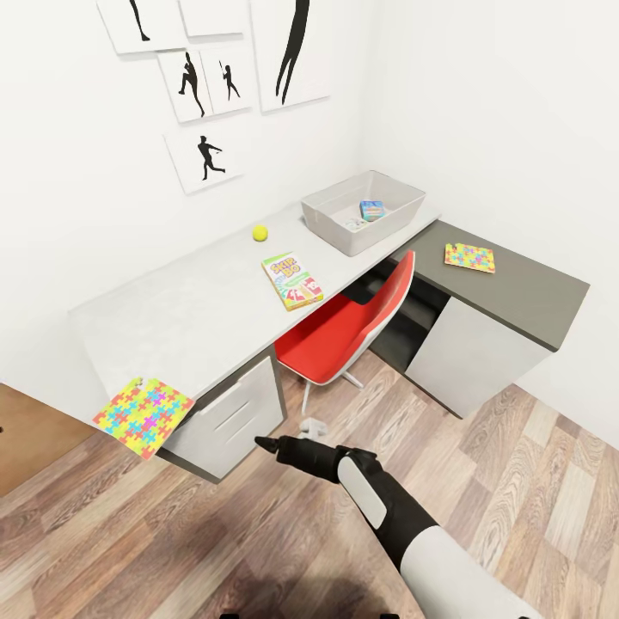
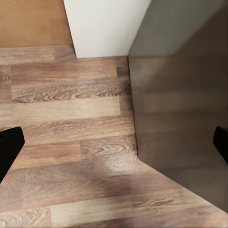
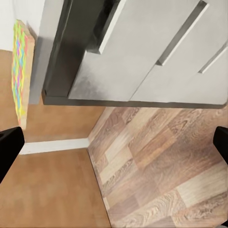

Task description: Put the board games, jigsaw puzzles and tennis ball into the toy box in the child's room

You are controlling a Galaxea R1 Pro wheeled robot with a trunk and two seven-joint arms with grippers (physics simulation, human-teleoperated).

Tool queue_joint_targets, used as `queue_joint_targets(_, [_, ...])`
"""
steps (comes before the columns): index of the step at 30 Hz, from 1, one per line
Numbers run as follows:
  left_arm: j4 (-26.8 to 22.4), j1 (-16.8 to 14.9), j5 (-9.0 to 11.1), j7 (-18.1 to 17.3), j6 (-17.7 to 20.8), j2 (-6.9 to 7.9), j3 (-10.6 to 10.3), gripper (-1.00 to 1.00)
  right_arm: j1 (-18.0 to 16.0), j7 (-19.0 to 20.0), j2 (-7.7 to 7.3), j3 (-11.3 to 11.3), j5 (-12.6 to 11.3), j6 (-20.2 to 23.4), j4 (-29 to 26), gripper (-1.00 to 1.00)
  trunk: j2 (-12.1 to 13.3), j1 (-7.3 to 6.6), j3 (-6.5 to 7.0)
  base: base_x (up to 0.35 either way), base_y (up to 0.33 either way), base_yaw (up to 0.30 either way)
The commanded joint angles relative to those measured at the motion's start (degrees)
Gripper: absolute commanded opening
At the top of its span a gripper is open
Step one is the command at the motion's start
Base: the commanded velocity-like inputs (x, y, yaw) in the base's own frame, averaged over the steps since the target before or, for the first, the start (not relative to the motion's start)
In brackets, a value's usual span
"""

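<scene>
On table point(image 1: 198, 309): ball point(image 1: 260, 232) behind game box point(image 1: 292, 280), bin point(image 1: 363, 211) to right, puzzle point(image 1: 143, 416) overhanging near-left corner.

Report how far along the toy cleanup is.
Done: the small blue board game lies in the toy box. In hand: nothing; the right end effector hangs empty above the floor. Left: Skip-Bo, tennis ball and both jigsaw puzzles sit on the table. Monopoly isn't visible.
</scene>
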Motion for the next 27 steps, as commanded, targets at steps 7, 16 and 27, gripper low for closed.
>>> queue_joint_targets(7, [0.0,-0.1,-0.1,-0.2,0.3,-0.06,-0.3,1.0,0.0,0.1,0.0,0.4,-0.3,-1.2,0.0,1.0,-0.1,0.03,-0.06,0.0,0.0,0.027])
queue_joint_targets(16, [0.0,-0.1,-0.1,-0.2,0.3,-0.07,-0.3,1.0,0.0,0.1,0.0,0.5,-0.3,-1.5,0.0,1.0,-0.1,0.03,-0.01,0.0,0.0,0.243])
queue_joint_targets(27, [0.0,-0.1,-0.1,-0.2,0.4,-0.09,-0.3,1.0,0.0,0.2,0.0,0.6,-0.3,-1.5,0.0,1.0,-0.1,0.03,-0.01,0.0,0.0,0.287])
